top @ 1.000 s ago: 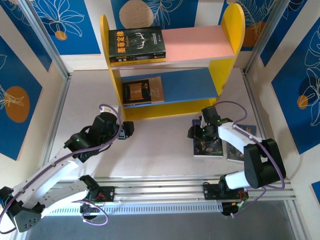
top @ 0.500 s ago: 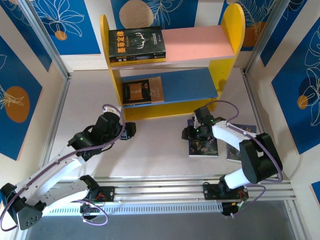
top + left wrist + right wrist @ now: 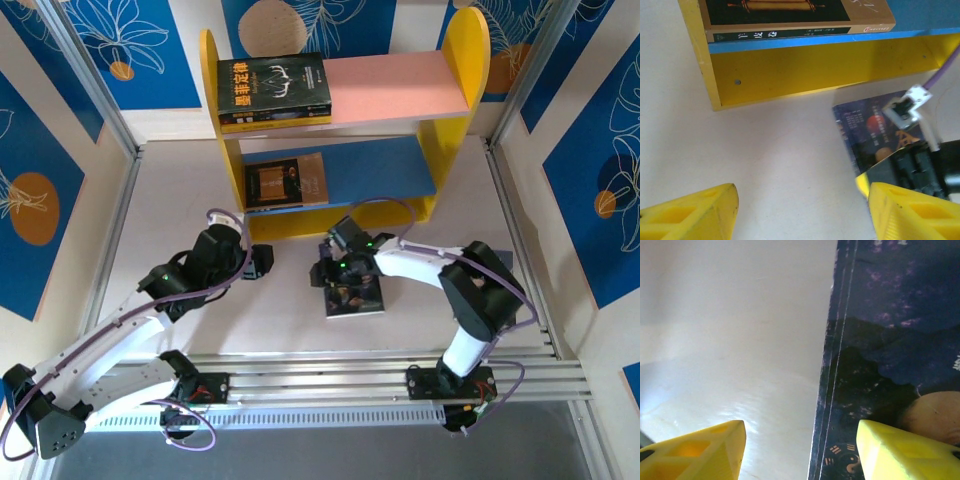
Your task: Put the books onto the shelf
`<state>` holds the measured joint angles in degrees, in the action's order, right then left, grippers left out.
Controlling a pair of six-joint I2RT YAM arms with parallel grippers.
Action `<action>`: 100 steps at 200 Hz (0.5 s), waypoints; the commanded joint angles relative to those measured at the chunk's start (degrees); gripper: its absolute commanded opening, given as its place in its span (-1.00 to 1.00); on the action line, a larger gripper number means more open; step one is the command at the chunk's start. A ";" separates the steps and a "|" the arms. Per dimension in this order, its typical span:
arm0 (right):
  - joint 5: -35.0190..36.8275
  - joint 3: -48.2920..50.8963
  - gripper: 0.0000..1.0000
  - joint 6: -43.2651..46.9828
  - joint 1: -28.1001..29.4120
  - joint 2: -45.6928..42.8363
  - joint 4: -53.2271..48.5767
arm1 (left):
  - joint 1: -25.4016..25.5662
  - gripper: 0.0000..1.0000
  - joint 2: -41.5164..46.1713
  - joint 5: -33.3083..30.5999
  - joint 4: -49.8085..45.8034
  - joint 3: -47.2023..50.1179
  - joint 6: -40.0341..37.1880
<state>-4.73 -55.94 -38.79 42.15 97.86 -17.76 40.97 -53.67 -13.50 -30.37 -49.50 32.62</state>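
Note:
The shelf [image 3: 455, 110] stands at the back with yellow sides. A black book [image 3: 273, 90] lies on its pink board, and a brown book [image 3: 286, 182] lies on its blue board. A dark blue book [image 3: 355, 295] lies flat on the table in front of the shelf. My right gripper [image 3: 335, 272] is open at this book's left edge [image 3: 840, 365]: one finger is over the cover, the other over bare table. My left gripper [image 3: 262, 262] hangs open over bare table just left of it, with nothing between its fingers [image 3: 700, 210]. The left wrist view shows the dark blue book [image 3: 865, 135] below the shelf's yellow base [image 3: 815, 65].
A dark corner of another book [image 3: 506, 260] peeks out behind the right arm's elbow. Metal frame posts and blue patterned walls close in both sides. An aluminium rail [image 3: 380, 375] runs along the near edge. Open table lies to the left of the shelf [image 3: 170, 210].
My right gripper has swept left toward the table's middle, and the dark blue book has slid along with it. The left gripper has shifted only slightly.

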 commanded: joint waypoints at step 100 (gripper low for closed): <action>-1.34 -3.30 0.23 3.33 -1.47 -6.72 -4.31 | -0.72 0.42 1.65 0.21 0.04 2.73 0.77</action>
<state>-8.21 -63.20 -38.00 43.09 96.60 -18.00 40.97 -51.88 -13.52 -30.46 -47.62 32.67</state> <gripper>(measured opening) 0.616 0.706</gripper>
